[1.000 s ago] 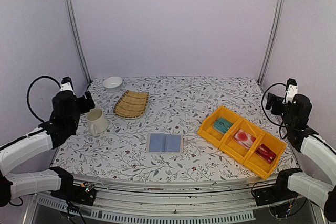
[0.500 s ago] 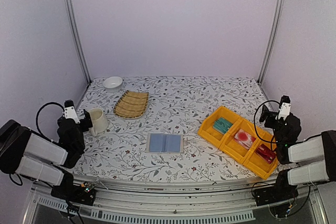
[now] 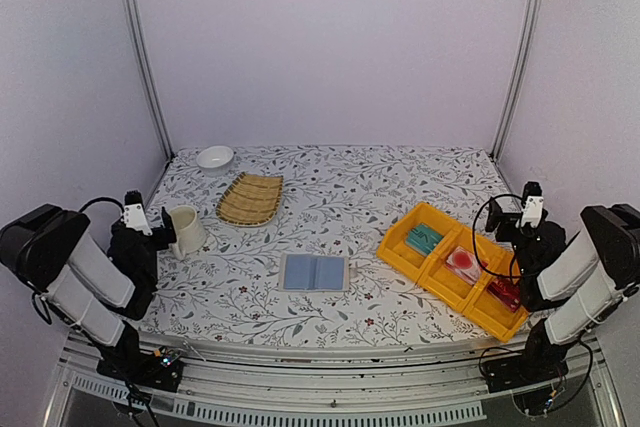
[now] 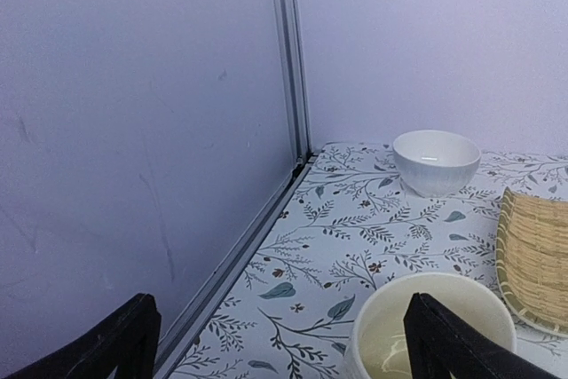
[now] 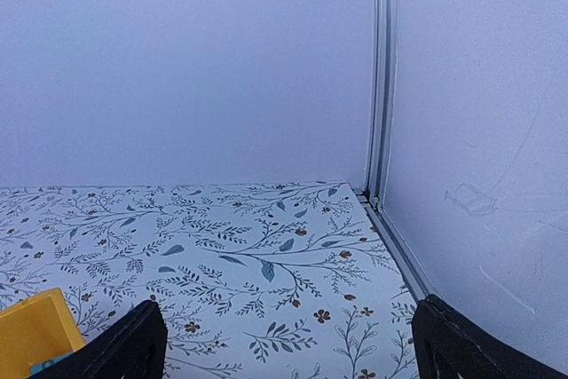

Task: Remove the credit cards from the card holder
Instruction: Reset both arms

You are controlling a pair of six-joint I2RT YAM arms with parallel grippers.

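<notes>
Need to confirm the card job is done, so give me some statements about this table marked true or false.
1. The card holder lies open on the table. True.
2. The teal card is tucked in the holder. False: it lies in the left end compartment of the tray.
3. The red-circle card lies in the tray's middle compartment. True.
4. The bowl sits on the mat. False: it stands apart, in the far left corner.
5. Both grippers are shut. False: the left gripper and right gripper are open, holding nothing.
</notes>
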